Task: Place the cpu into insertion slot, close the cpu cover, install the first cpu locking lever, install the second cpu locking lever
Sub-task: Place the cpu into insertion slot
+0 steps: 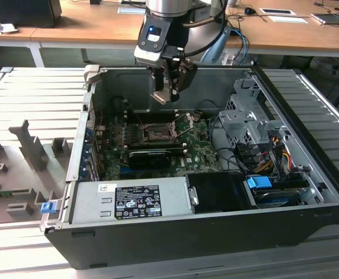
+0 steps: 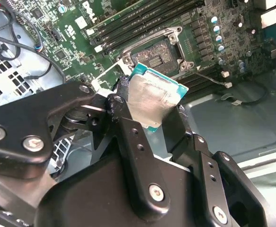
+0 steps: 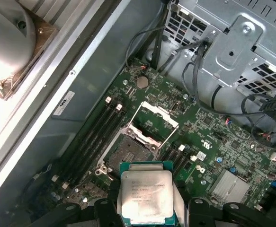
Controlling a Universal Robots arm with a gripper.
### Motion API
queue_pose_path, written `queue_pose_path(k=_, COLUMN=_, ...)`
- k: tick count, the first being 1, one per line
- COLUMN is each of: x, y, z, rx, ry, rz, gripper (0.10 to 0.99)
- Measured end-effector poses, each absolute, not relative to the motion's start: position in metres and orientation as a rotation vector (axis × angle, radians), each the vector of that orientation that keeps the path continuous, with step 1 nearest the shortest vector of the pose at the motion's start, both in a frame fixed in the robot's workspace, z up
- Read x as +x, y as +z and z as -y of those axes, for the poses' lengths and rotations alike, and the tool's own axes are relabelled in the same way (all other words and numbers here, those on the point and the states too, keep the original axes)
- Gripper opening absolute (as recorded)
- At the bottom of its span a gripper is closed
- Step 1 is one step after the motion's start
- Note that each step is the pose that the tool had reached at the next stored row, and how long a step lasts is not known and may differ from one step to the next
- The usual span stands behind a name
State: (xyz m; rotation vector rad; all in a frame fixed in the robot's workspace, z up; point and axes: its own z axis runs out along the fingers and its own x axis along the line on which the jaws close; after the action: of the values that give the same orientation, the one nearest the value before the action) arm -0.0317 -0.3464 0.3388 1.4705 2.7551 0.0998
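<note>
Office-like lab, wooden desks [image 1: 70, 29], opened computer case [image 1: 175, 235]

A long wooden desk [image 1: 88, 29] runs across twelve o'clock in the exterior view, papers [image 1: 286, 18] lying at one o'clock. A grey ribbed tabletop [image 1: 35, 87] spreads at nine o'clock, evenly lit.

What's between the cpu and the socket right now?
Nothing. In the exterior view the gripper holds the cpu above the open socket, bare air between.
</note>
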Motion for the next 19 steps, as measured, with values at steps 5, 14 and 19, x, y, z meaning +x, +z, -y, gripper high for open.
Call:
queue_pose_path(k=5, x=-0.032, y=0.333, z=0.346, rx=1.56, ry=0.097, rz=-2.706, gripper=0.525)
queue_pose_path(k=14, x=-0.032, y=0.325, z=0.346, rx=1.77, ry=0.091, rz=-2.566, gripper=0.525)
queue_pose_path(k=19, x=-0.032, y=0.321, z=0.346, rx=1.871, ry=0.087, rz=-2.489, gripper=0.525)
